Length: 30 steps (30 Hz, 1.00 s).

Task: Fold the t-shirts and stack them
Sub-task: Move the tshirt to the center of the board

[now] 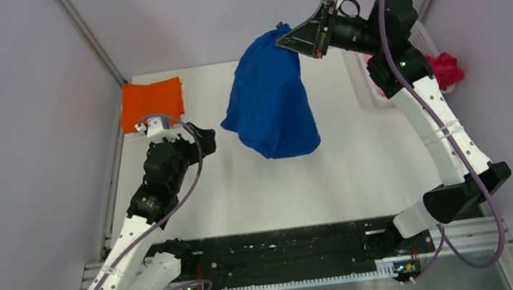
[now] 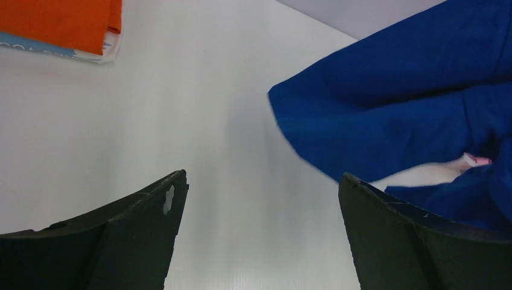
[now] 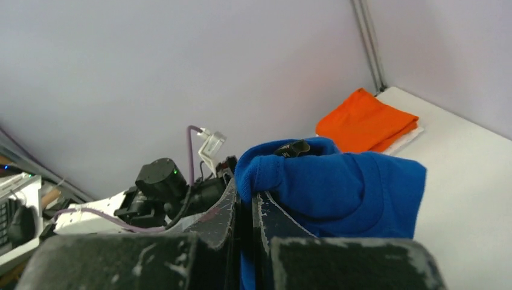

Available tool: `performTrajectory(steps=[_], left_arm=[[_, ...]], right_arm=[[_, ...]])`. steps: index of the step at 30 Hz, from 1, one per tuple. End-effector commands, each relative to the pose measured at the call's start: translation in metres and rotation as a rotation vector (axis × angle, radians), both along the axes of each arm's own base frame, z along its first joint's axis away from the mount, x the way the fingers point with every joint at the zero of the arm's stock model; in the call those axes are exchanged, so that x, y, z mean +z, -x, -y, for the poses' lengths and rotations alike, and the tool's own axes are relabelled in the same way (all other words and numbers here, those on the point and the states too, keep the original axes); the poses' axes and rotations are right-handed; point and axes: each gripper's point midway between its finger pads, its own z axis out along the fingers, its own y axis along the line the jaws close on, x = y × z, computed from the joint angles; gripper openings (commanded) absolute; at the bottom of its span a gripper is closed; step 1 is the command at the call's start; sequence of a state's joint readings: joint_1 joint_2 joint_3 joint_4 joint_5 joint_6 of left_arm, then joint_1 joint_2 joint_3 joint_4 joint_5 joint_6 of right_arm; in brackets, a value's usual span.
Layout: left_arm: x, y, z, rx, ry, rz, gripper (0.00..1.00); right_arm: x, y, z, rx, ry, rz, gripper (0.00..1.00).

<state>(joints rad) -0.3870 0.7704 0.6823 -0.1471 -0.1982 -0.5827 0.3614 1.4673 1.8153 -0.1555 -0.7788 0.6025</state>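
No text, label, brand or number can be read in any view. Upper left of the left wrist view: the pale blue edge of a sheet (image 2: 54, 51) beneath the orange t-shirt (image 2: 60, 21) carries marks too blurred to read.

A white table (image 1: 281, 193) fills the floor of a booth closed in by plain pale lilac-grey walls (image 1: 13, 143) on the left, far and right sides. Slim metal posts (image 1: 88, 36) rise at both far corners. A black strip (image 1: 288, 254) runs along the table's near edge, and a metal rail (image 1: 110, 198) follows its left edge. The light is even and soft, casting faint shadows.
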Motion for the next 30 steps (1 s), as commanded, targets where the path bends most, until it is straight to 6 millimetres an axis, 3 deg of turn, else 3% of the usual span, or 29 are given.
performTrajectory(steps=[1, 4, 6, 8, 10, 11, 14, 17, 24, 28, 30], left_arm=[[0.002, 0.005, -0.014, 0.072, 0.012, 0.012, 0.99], [-0.003, 0.006, -0.019, 0.101, 0.006, -0.006, 0.99], [-0.008, 0.005, -0.026, 0.139, -0.002, -0.026, 0.99], [-0.014, 0.003, -0.03, 0.166, -0.013, -0.047, 0.99], [-0.018, 0.001, -0.029, 0.171, -0.019, -0.069, 0.99], [-0.021, -0.001, -0.028, 0.17, -0.023, -0.083, 0.99], [-0.033, -0.006, -0.023, 0.167, -0.021, -0.134, 0.99], [-0.053, -0.01, -0.012, 0.125, -0.028, -0.203, 0.99], [-0.102, -0.018, -0.004, 0.112, -0.079, -0.361, 0.99], [-0.116, -0.04, -0.002, 0.134, -0.096, -0.421, 0.99], [-0.119, -0.057, -0.002, 0.144, -0.081, -0.435, 0.99]], right_arm=[[-0.01, 0.0, -0.008, 0.032, 0.019, 0.072, 0.01], [-0.086, -0.042, 0.009, -0.17, 0.18, -0.016, 0.06], [-0.166, -0.072, 0.045, -0.4, 0.361, -0.115, 0.13], [-0.242, -0.087, 0.096, -0.658, 0.504, -0.262, 0.28], [-0.296, -0.087, 0.145, -0.864, 0.597, -0.392, 0.54], [-0.312, -0.085, 0.164, -0.938, 0.618, -0.453, 0.63], [-0.321, -0.076, 0.197, -1.092, 0.632, -0.52, 0.83], [-0.321, -0.068, 0.192, -1.069, 0.573, -0.506, 0.98], [-0.339, -0.051, 0.177, -0.965, 0.531, -0.481, 0.99], [-0.329, -0.056, 0.153, -0.831, 0.49, -0.396, 0.99], [-0.334, -0.055, 0.143, -0.767, 0.501, -0.4, 0.99]])
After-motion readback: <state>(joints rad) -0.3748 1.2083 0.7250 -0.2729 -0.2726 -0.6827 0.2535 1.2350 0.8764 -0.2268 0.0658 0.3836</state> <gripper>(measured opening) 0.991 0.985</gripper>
